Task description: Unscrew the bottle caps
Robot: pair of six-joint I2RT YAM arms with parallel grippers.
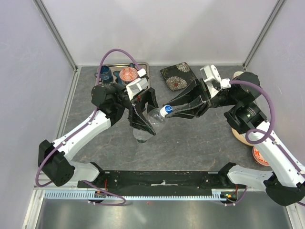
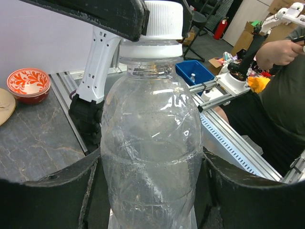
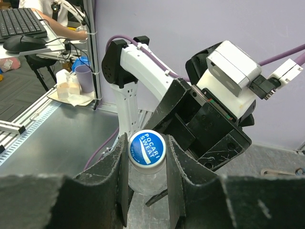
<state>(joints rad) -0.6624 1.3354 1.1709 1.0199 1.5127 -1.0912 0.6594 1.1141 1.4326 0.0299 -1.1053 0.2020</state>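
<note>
Top view, location: we find the clear bottle (image 1: 153, 119) held tilted between the two arms. Its blue-and-white cap (image 1: 165, 110) faces the right arm. We cannot tell whether the base touches the table (image 1: 200, 140).
Top view, left gripper (image 1: 143, 122): clamped around the bottle's body.
Top view, right gripper (image 1: 171, 110): closed on the cap, one finger on each side.
Left wrist view, added detail: only this view shows the cap's ribbed white skirt, the collar ring beneath it and the thin, creased bottle wall. The left fingers (image 2: 47, 200) press the lower body from both sides.
Right wrist view, added detail: only this view shows the cap's printed blue top face legibly. It sits squarely between the right fingers (image 3: 114, 167), with the left gripper behind it.
Handling, bottle: we judge it light, thin-walled and slick, so it is likely to buckle or spin under a hard squeeze. It is best held low on the body or at the stiffer shoulder.
Handling, cap: rigid and small. The ribs offer purchase, so the hold belongs on the skirt.
Risk: the body may twist within the left grip as the cap is turned.
</note>
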